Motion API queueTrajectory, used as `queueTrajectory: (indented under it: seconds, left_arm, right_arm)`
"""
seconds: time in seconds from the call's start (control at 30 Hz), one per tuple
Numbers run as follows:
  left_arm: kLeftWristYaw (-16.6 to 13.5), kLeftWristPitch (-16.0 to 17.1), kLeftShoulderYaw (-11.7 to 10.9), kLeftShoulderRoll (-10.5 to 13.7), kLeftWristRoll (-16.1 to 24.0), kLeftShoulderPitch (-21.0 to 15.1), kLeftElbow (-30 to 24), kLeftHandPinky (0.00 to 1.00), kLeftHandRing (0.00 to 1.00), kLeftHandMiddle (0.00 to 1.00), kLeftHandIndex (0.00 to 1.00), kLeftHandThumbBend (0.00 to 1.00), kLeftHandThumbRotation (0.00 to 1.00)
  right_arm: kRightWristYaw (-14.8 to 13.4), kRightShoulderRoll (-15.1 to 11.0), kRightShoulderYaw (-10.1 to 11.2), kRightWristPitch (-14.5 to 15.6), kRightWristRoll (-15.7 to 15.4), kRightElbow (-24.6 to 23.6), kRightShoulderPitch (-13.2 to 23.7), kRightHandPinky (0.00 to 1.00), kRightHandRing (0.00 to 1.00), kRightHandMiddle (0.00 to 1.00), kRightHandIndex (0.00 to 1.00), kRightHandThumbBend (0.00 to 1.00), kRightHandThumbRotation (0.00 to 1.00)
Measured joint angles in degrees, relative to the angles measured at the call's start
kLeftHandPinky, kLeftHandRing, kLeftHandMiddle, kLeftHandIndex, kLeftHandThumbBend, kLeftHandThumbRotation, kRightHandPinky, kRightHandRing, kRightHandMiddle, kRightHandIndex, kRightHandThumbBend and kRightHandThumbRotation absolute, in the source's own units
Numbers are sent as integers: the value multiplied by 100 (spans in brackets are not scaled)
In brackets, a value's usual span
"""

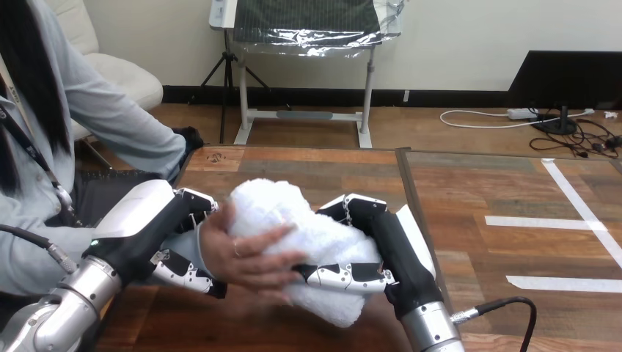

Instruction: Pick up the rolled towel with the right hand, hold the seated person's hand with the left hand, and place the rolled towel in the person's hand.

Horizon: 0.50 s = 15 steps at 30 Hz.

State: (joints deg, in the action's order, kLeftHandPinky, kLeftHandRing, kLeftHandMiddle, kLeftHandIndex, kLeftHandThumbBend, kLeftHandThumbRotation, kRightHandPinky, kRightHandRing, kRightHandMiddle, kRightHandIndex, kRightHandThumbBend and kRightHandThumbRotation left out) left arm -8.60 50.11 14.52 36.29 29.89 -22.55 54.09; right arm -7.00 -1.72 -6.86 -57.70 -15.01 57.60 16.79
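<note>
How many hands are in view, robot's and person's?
3: left hand round the person's wrist; person's hand on the towel; right hand gripping the towel. Another may be hidden.

One towel (273, 209), one person's hand (253, 260), two robot hands (158, 227) (396, 242).

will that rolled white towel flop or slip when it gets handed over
Probably soft and squashy: the rolled towel bulges around the curled fingers of the right hand. Likely light for its bulk; its fluffy pile should grip rather than slip under the person's hand. The unheld lower end may sag.
</note>
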Motion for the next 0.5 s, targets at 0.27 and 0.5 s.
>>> queueTrajectory:
  seconds: [0.27, 0.5]
  left_arm:
    - [-40, 23, 1, -49, 8, -18, 33, 29, 32, 37, 40, 100, 2]
    - [-50, 79, 5, -80, 11, -51, 71, 29, 32, 37, 40, 100, 1]
  right_arm:
    - [222, 5, -7, 76, 189, -495, -194, 32, 39, 49, 47, 83, 0]
    - [398, 2, -7, 190, 337, -855, -297, 32, 39, 49, 47, 83, 0]
